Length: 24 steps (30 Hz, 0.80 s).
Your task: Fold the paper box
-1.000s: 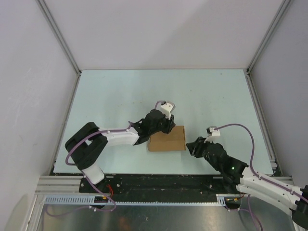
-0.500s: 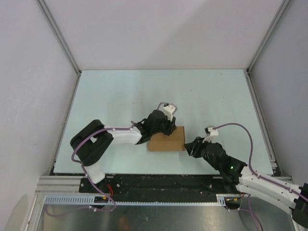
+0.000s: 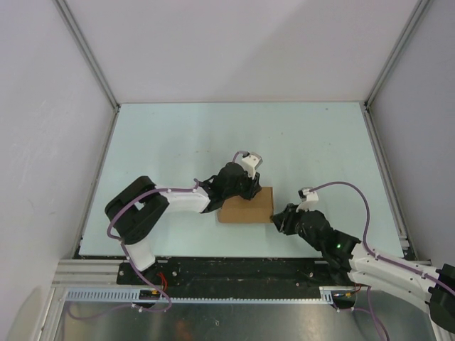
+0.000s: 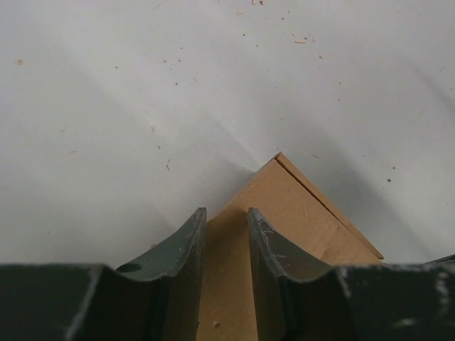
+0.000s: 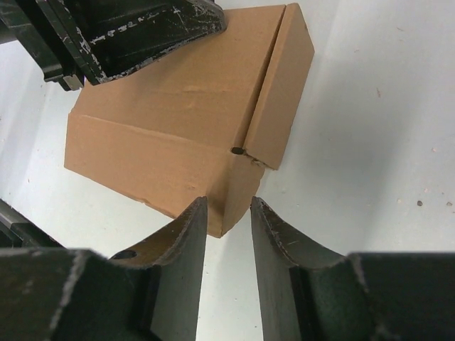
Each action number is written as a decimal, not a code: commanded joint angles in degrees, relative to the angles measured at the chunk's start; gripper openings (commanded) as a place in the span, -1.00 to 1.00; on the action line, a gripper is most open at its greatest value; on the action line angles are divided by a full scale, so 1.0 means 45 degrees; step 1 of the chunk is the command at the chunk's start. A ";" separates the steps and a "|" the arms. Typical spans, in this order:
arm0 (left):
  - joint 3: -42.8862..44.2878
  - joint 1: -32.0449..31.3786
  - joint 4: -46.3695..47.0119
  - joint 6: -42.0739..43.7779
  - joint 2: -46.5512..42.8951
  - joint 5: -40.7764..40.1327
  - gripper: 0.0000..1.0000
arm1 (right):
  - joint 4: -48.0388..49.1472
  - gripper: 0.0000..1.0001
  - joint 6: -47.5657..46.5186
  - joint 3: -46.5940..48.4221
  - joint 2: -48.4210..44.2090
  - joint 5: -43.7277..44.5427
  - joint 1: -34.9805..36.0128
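Cardboard, tan and thin: the paper box [image 3: 245, 206] lies flat on the pale surface [image 3: 178, 142], near the middle and towards the near edge, between the two arms. It looks mostly formed, a shallow rectangle. The right wrist view shows the right end panel [image 5: 281, 85] turned over, with a slit running along it to a small hole. The left fingers [image 4: 186, 245] are a little apart with a narrow gap. Their tips are on the top panel at the far side, right of its middle, and nothing shows clamped between them. The right fingers [image 5: 181, 241] are also apart, low at the near-right corner. That corner sits just ahead of the gap, and I can't tell if it touches. My read is that the left side pins the box while the right side closes or tucks the right end. To do that well, press straight down with the left so the box doesn't slide or spin. Bring the right in low and square to the end panel, then push along the crease, not at the corner point. Go gently, since thin card buckles. Watch that the slit edge doesn't spring back open.
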 commanded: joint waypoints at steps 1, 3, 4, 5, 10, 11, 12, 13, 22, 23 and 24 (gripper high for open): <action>0.0485 0.0066 0.0318 0.0246 0.0135 0.0337 -0.31 | 0.0574 -0.28 0.0024 -0.0057 0.0011 -0.0099 0.0031; 0.0524 0.0066 0.0318 0.0246 0.0174 0.0356 -0.31 | 0.0574 -0.30 0.0024 -0.0057 0.0030 -0.0099 0.0012; 0.0524 0.0066 0.0318 0.0246 0.0174 0.0376 -0.31 | 0.0593 -0.31 0.0024 -0.0076 0.0030 -0.0100 -0.0008; 0.0524 0.0066 0.0318 0.0246 0.0193 0.0395 -0.32 | 0.0594 -0.33 0.0043 -0.0115 0.0050 -0.0042 0.0012; 0.0524 0.0085 0.0318 0.0226 0.0232 0.0434 -0.32 | 0.0652 -0.41 0.0044 -0.0174 0.0206 -0.0099 -0.0066; 0.0524 0.0066 0.0318 0.0226 0.0213 0.0435 -0.32 | 0.0672 -0.43 0.0063 -0.0174 0.0264 -0.0080 -0.0086; 0.0524 0.0066 0.0318 0.0207 0.0213 0.0435 -0.32 | 0.0691 -0.43 0.0082 -0.0194 0.0342 -0.0080 -0.0086; 0.0524 0.0066 0.0318 0.0207 0.0232 0.0415 -0.32 | 0.0691 -0.44 0.0082 -0.0194 0.0382 -0.0080 -0.0105; 0.0544 0.0066 0.0318 0.0207 0.0271 0.0435 -0.33 | 0.0867 -0.46 0.0082 -0.0233 0.0733 -0.0100 -0.0145; 0.0544 0.0066 0.0318 0.0207 0.0252 0.0435 -0.33 | 0.0867 -0.46 0.0082 -0.0233 0.0753 -0.0100 -0.0164; 0.0544 0.0066 0.0318 0.0207 0.0252 0.0435 -0.34 | 0.0906 -0.47 0.0082 -0.0252 0.0772 -0.0100 -0.0164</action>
